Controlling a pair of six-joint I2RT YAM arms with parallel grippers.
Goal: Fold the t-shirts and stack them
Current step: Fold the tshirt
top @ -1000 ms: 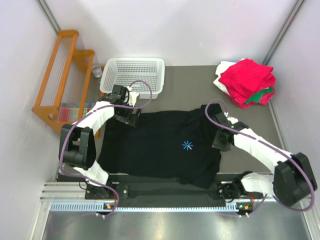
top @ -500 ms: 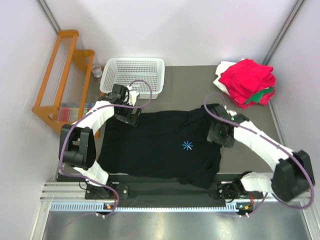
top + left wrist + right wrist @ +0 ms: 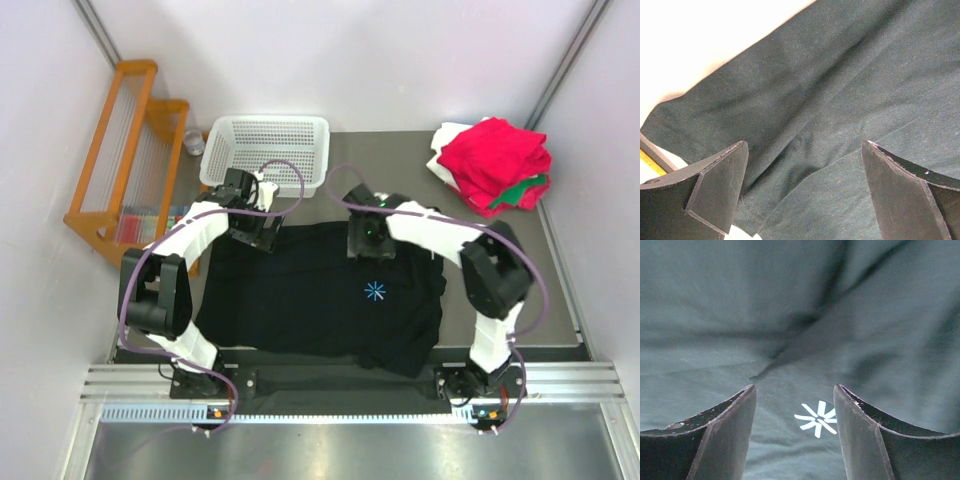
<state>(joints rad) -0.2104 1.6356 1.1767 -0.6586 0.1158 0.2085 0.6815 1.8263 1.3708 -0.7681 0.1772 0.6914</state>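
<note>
Status: the large black cloth t-shirt (image 3: 320,300) with the small light-blue starburst mark (image 3: 376,291) lies spread flat, front up, in the middle of the grey worktop (image 3: 390,170). No fold in it yet, only a few shallow wrinkles near the mark.

The loose heap of red, green and white t-shirts (image 3: 495,160) sits at the far-right corner, well apart from the black one. My read: those 3 colours are still to be folded, as is the black shirt.

My left fingers (image 3: 715,185) are spread wide, grasping nothing, over a hemmed edge at the shirt's far-left corner. My right fingers (image 3: 715,440) are released too, nothing between them, above the cloth just beyond the starburst, near the far edge.

Left to do: grab, fold, stack the black shirt and the others. The white perforated plastic basket (image 3: 268,120) at the far edge plays no part that I can see.
</note>
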